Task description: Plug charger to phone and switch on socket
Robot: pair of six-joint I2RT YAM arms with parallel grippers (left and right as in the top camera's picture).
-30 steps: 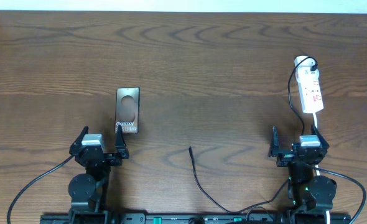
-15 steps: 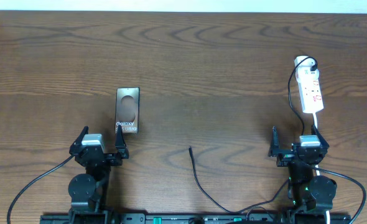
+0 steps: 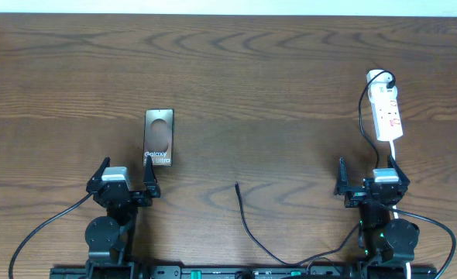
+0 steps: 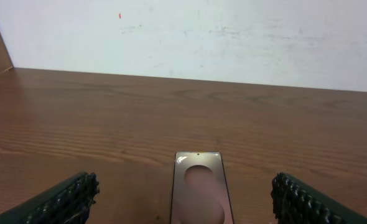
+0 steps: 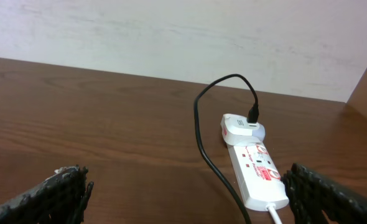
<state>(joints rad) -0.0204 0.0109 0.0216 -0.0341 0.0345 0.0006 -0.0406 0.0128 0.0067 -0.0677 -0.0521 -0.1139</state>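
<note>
In the left wrist view the phone (image 4: 198,186) is cut off at the bottom edge, and its lettering falls outside the frame. On the socket (image 3: 387,112) the red markings are too small to read, and the switch position cannot be made out. The charger (image 3: 248,225) runs out of sight under the rig at the near edge. Whether it joins the black lead (image 5: 199,124) plugged into the socket's far end cannot be traced.

Both tools stand with jaws wide apart, holding nothing. The phone lies flat on the tabletop (image 3: 252,70) just ahead of the left tool (image 3: 128,172), toward its right finger. The socket lies ahead of the right tool (image 3: 370,174), apart from it. The charger's loose tip rests between the two tools, touching neither.
</note>
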